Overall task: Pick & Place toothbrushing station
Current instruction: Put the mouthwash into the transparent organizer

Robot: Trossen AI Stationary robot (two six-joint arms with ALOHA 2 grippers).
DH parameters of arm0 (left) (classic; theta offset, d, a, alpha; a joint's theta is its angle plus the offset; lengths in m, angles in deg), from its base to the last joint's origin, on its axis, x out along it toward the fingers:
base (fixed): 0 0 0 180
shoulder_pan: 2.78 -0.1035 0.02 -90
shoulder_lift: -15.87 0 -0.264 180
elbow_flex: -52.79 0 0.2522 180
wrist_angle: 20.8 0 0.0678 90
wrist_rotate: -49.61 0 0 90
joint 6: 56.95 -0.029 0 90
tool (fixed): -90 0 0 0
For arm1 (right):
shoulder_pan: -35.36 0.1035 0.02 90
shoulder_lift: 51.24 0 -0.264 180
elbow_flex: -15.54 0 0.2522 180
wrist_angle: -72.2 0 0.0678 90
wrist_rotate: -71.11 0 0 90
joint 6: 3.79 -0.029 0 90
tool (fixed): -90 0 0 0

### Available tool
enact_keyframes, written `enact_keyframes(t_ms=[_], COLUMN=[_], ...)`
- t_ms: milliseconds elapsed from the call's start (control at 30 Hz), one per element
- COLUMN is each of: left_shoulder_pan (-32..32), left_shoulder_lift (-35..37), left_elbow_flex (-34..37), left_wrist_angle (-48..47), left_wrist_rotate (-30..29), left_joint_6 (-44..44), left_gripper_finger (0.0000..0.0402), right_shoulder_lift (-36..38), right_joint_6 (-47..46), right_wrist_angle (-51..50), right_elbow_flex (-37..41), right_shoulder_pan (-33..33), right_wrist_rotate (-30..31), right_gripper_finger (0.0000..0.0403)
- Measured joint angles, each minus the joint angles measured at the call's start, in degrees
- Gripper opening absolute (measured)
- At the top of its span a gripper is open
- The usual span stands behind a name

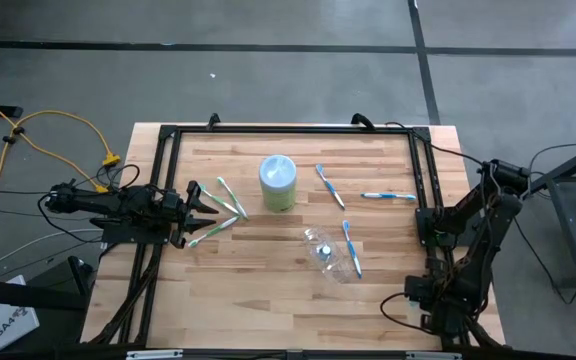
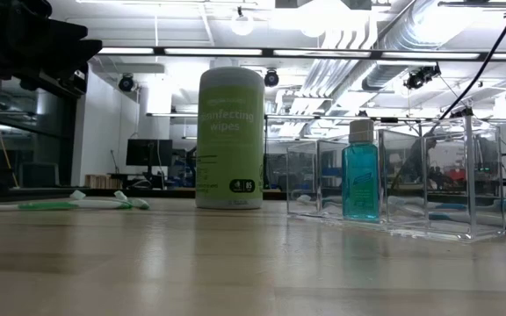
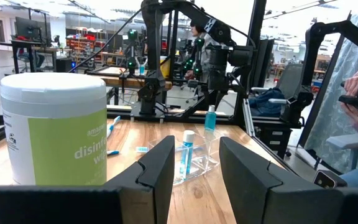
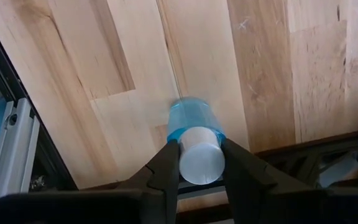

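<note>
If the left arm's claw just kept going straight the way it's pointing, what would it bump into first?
Likely something on the right arm's side, as it would pass over the clear plastic container with the small blue bottle standing in it, though both show between the open fingers of the left gripper. The wipes canister sits off to one side, though depth is hard to judge.

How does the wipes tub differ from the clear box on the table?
The wipes tub is round, opaque, white and green; the clear box is see-through, with straight walls and compartments. The tub stands taller than the box. The tub hides its contents; the box shows a blue bottle inside. Both stand upright on the wooden table.
</note>
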Motion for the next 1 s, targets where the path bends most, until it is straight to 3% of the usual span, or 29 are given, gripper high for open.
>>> enact_keyframes(t_ms=[1000], left_shoulder_pan=[0.0], left_shoulder_lift=[0.0], left_elbow_flex=[0.0], left_wrist_angle=[0.0], left_wrist_rotate=[0.0], left_joint_6=[0.0], left_gripper_finger=[0.0124], right_shoulder_lift=[0.0], right_joint_6=[16.6], right_wrist_angle=[-0.2], right_elbow_flex=[0.0], right_shoulder_pan=[-8.8], right_wrist_rotate=[0.3], right_gripper_finger=[0.0089])
